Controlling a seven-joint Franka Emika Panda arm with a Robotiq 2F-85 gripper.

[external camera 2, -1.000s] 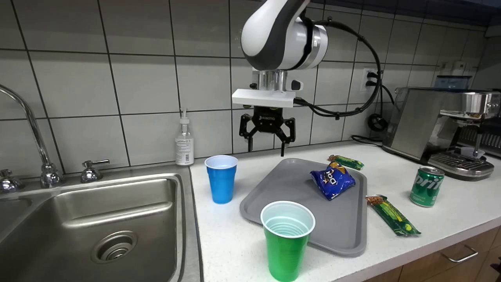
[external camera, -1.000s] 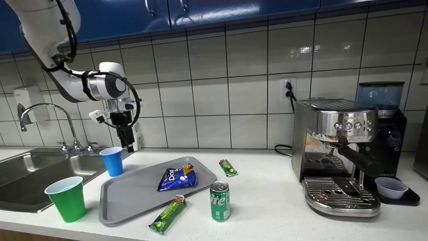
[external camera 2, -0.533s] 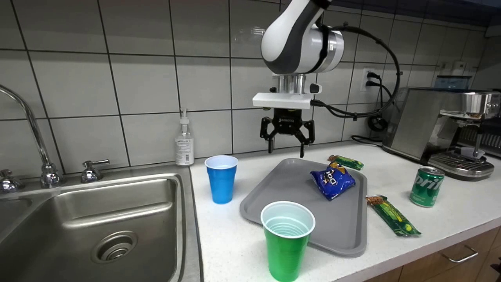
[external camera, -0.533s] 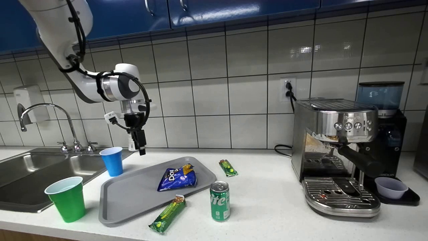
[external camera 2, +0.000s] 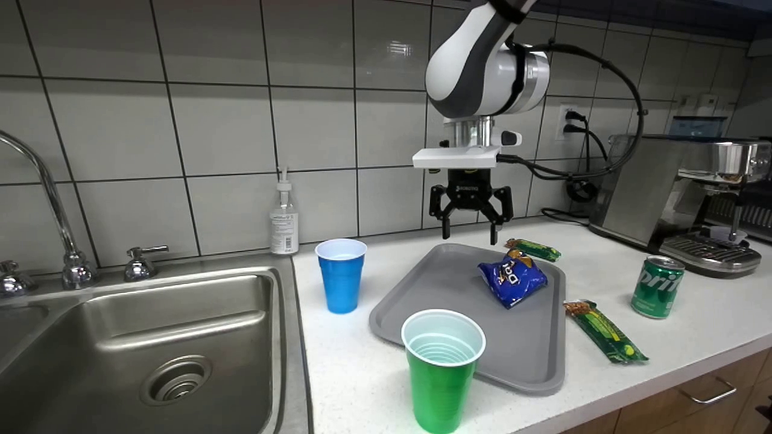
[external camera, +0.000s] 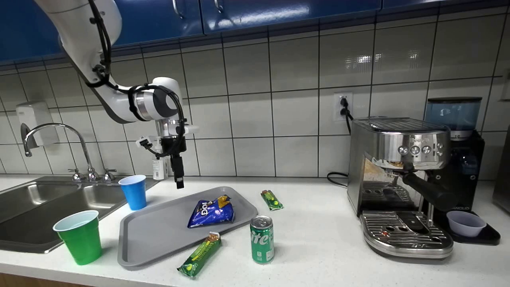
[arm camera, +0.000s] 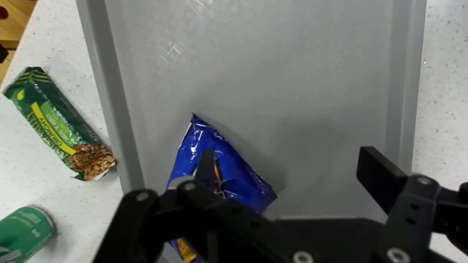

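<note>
My gripper (external camera 2: 470, 239) is open and empty, pointing down above the back part of the grey tray (external camera 2: 398, 310). Its jaws stand wide apart. The nearest thing is the blue chip bag (external camera 2: 512, 279), lying on the tray; it also shows in an exterior view (external camera: 211, 214). In the wrist view, one of the fingers (arm camera: 207, 164) overlaps the chip bag (arm camera: 237, 179) and hides part of it, apart in height. A green granola bar (arm camera: 47, 117) lies beside the tray rim. A second green bar (external camera 2: 534, 249) lies behind the tray.
A blue cup (external camera 2: 341, 277) and a green cup (external camera 2: 442, 386) stand upright by the tray. A green Sprite can (external camera: 262, 241) stands near the front bar. The sink (external camera 2: 181, 337), a soap bottle (external camera 2: 283, 223) and an espresso machine (external camera: 402, 183) flank the counter. The tiled wall is behind.
The arm and gripper have moved sideways, away from the sink and toward the chip bag, a little lower in an exterior view. The gripper stays open. The things on the counter have not moved.
</note>
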